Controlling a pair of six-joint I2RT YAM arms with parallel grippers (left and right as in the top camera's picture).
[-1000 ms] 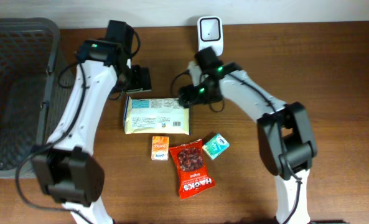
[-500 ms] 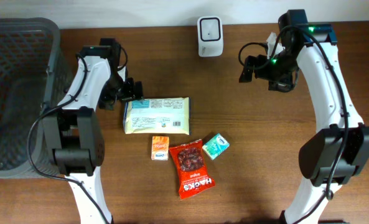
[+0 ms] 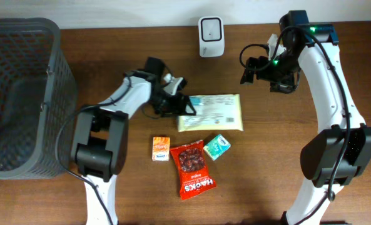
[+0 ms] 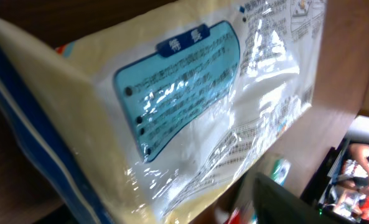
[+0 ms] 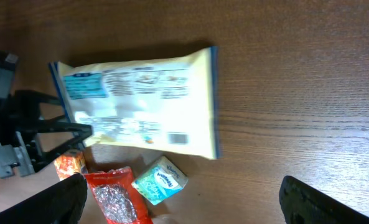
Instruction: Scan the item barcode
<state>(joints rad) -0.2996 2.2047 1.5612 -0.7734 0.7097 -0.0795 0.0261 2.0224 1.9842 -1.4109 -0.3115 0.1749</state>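
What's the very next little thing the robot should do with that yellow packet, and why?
Probably slide the yellow packet right with the left gripper, then leave it for the right gripper to grasp. The left gripper sits at the packet's left end, while the packet lies flat, its barcode facing up, apart from the scanner.

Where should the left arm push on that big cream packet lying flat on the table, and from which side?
Probably the left short end of the cream packet, coming in low from the left. It lies flat and wide, so a push on its end slides it along the table, and the left gripper sits right at that end.
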